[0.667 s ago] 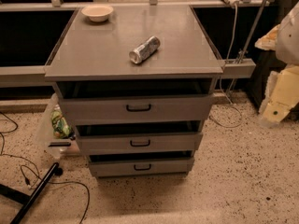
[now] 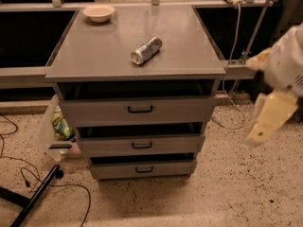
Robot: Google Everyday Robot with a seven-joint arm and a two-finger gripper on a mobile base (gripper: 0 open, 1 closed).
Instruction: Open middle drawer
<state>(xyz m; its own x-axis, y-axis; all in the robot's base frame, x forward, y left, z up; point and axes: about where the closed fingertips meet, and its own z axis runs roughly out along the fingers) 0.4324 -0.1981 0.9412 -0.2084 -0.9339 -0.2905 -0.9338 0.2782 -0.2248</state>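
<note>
A grey metal cabinet (image 2: 137,46) stands in the middle of the view with three drawers stacked in its front. The middle drawer (image 2: 104,145) has a flat grey front and a small black bar handle (image 2: 142,144) at its centre. It sits between the taller top drawer (image 2: 94,111) and the smallest bottom drawer (image 2: 113,170). A dark gap shows above each front. My gripper (image 2: 266,121) hangs in the air at the right edge of the view. It is well to the right of the cabinet, at about the height of the top two drawers, and touches nothing.
A crushed can (image 2: 146,50) lies on the cabinet top, and a white bowl (image 2: 99,13) stands at its back left. A plastic bag (image 2: 56,125) sits on the floor left of the cabinet. Black cables (image 2: 71,188) and a black stand leg (image 2: 35,195) lie at the lower left. A cable (image 2: 235,27) hangs at the back right.
My gripper has dropped lower and come slightly left at the right edge of the view. The drawers, the can and the bowl have not moved.
</note>
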